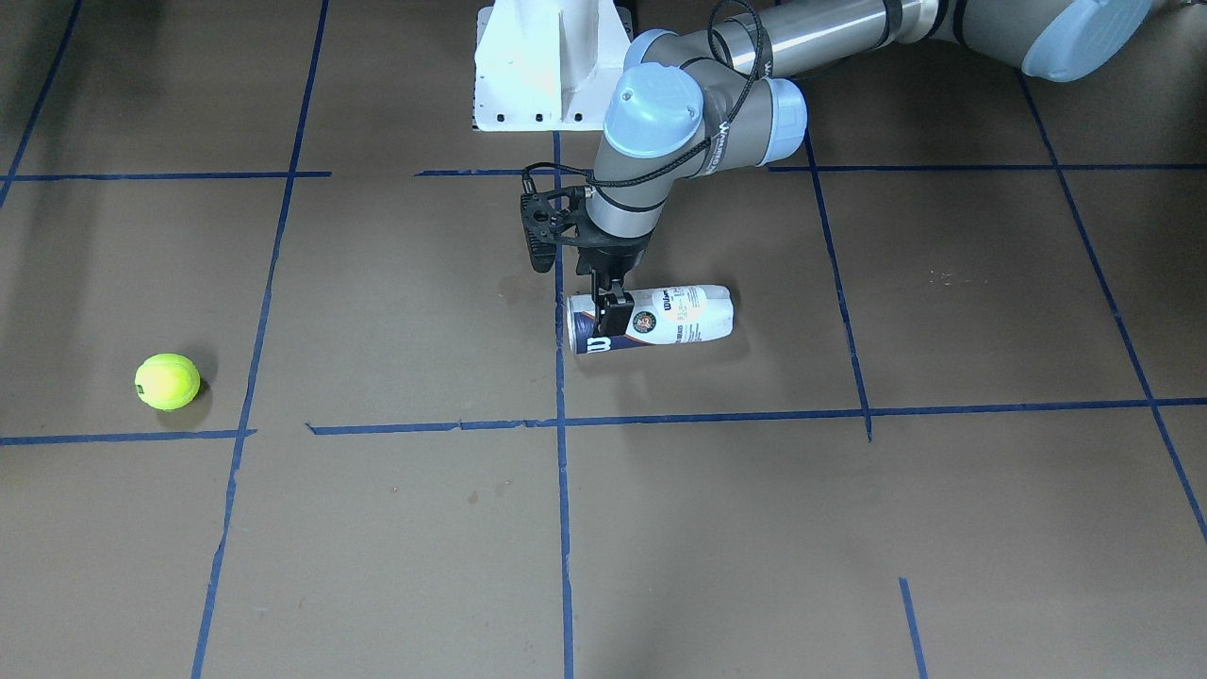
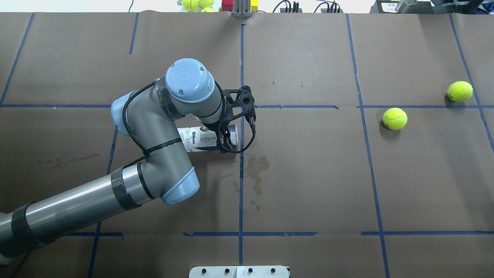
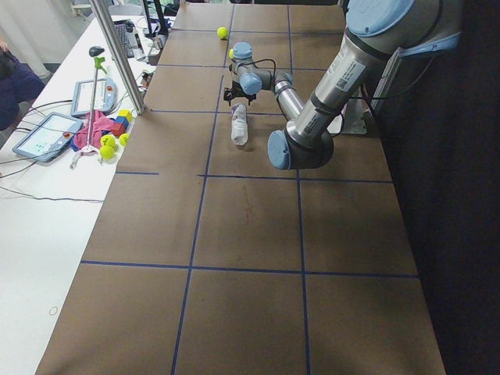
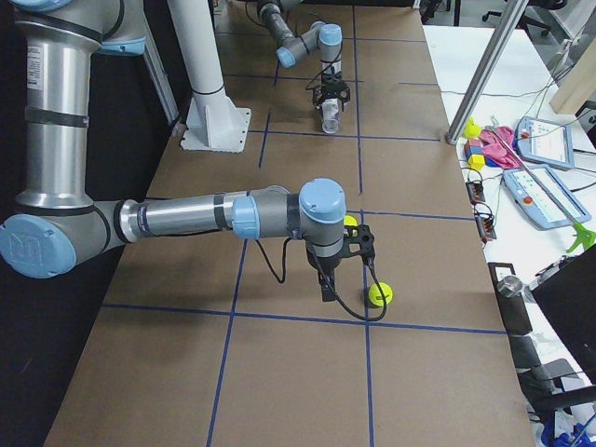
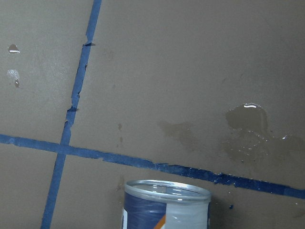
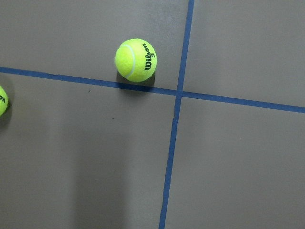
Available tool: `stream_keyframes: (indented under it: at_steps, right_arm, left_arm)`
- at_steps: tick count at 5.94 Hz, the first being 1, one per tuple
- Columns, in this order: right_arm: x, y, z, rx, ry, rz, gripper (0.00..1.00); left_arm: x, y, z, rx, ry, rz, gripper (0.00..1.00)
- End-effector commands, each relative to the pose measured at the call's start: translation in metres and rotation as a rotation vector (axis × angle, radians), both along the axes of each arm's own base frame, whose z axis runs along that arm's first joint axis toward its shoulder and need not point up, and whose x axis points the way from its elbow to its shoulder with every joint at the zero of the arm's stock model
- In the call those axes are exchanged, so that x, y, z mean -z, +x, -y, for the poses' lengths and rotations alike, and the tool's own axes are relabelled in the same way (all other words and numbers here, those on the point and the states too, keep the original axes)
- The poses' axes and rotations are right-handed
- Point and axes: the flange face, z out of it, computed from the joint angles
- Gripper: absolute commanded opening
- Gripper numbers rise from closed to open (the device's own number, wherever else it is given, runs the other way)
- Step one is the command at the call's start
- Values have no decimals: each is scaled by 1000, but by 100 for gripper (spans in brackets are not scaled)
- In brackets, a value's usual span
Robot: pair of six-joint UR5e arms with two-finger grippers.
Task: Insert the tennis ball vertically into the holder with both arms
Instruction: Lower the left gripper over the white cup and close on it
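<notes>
Lying flat on the table (image 2: pixel 308 173), nine o'clock of centre, the holder (image 1: pixel 679 316) sits under the left gripper (image 1: pixel 611 316), the pickup step; its grip and the right claw's state are unclear. Next, likely: upend it while the right gripper (image 4: pixel 325 290) fetches a three-o'clock tennis ball (image 2: pixel 395 118).

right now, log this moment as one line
Wilson tennis-ball can: lying sideways | left end effector: at its rim end, grip unclear | right end effector: near tennis balls, state unclear
</notes>
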Motion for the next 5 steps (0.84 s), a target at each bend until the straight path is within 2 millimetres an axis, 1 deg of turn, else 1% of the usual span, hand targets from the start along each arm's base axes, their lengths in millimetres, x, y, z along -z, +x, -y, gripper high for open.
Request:
stream_keyframes:
  at_steps: [1, 2, 5]
  right_arm:
    - [0, 0, 0, 0, 0, 0, 100]
    - [0, 0, 0, 0, 0, 0, 100]
    - [0, 0, 0, 0, 0, 0, 100]
  left_arm:
    - [0, 16, -2, 5, 9, 16, 100]
    - [-1, 19, -5, 2, 11, 17, 100]
    - [-5, 23, -4, 8, 16, 31, 100]
